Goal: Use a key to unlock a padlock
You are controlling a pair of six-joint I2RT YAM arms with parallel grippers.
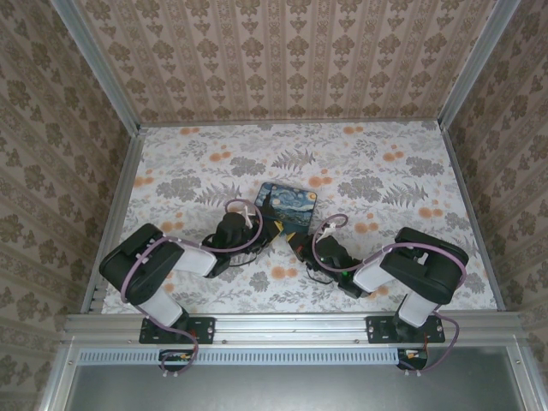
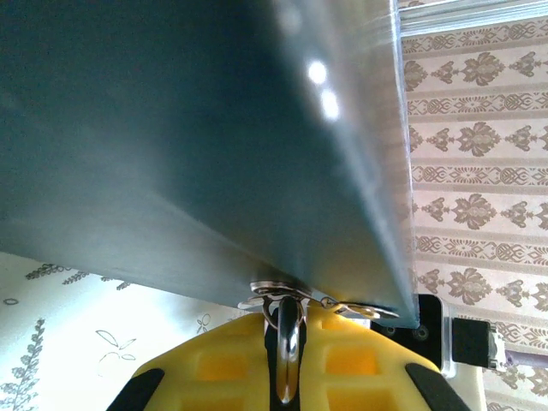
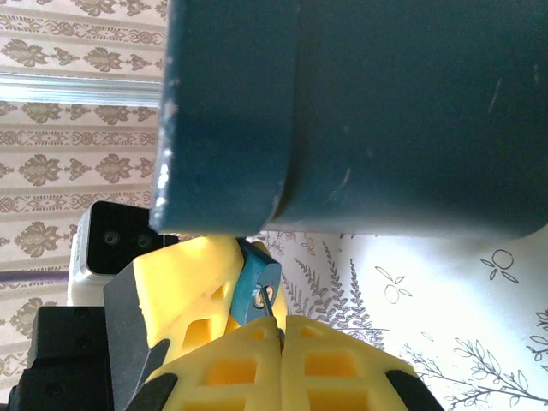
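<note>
Holds the padlock [image 3: 259, 285] at the edge of the dark-blue box [image 1: 287, 204] in the left gripper [image 2: 289, 360], jaws narrowly closed on it. Pinches the key [image 3: 272, 306] in the nearly closed right gripper [image 3: 282, 338], tip at the padlock's face. All near the middle of the flowered table [image 1: 368, 171].

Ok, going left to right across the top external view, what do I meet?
Left wallpapered wall → left arm's elbow → starry-night painted box → right arm's elbow → right wallpapered wall.
</note>
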